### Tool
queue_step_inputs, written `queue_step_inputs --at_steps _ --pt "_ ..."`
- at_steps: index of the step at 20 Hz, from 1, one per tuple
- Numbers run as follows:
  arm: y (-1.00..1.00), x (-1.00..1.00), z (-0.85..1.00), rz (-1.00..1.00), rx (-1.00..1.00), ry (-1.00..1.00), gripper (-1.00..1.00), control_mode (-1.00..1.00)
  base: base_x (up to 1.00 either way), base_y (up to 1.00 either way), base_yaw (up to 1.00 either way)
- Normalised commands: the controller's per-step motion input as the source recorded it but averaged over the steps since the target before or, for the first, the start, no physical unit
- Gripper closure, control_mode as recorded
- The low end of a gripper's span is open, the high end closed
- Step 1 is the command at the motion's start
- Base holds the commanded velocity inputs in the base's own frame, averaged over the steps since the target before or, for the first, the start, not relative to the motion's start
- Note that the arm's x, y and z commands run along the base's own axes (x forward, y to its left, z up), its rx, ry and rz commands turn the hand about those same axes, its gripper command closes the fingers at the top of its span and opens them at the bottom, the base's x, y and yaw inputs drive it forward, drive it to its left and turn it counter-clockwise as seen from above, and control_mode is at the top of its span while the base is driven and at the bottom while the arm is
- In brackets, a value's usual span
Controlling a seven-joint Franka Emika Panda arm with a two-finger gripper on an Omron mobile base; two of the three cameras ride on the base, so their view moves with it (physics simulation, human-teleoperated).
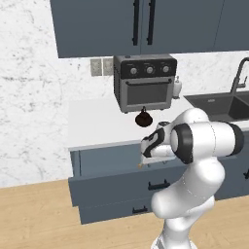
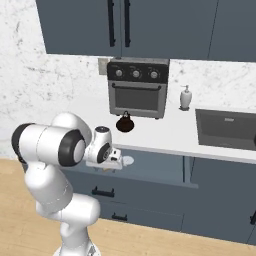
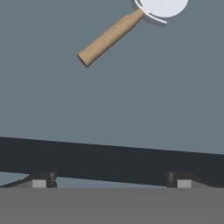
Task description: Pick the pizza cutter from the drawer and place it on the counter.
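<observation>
A: Hand view had the pizza cutter [image 3: 131,26] flat on the drawer [image 3: 109,100] floor?
B: Yes, ahead of the gripper [image 3: 111,183], which was spread wide, empty, already low at the drawer's front panel.

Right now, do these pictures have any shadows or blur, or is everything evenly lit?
Hand view: sharp and flatly lit, with a thin shadow under the pizza cutter on the drawer floor. Left base view: even light, no glare on the counter. Right base view: equally crisp, slightly blocky.
</observation>
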Motion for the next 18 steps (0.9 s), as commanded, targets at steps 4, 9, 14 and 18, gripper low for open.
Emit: queue_step_inputs --at_steps 4,9,14,18 --pt "0.00 0.00 -0.15 0.00 0.00 0.03 -1.00 -1.00 0.00 0.00 0.00" --pt "0.00 -0.13 -0.13 0.00 0.00 0.05 -1.00 -1.00 0.00 0.00 0.00" --pt "-0.01 -0.69 -0.19 0.00 0.00 0.08 -1.00 -1.00 0.00 0.00 0.00" --pt "-0.05 -0.97 -0.31 0.00 0.00 0.04 -1.00 -1.00 0.00 0.00 0.00"
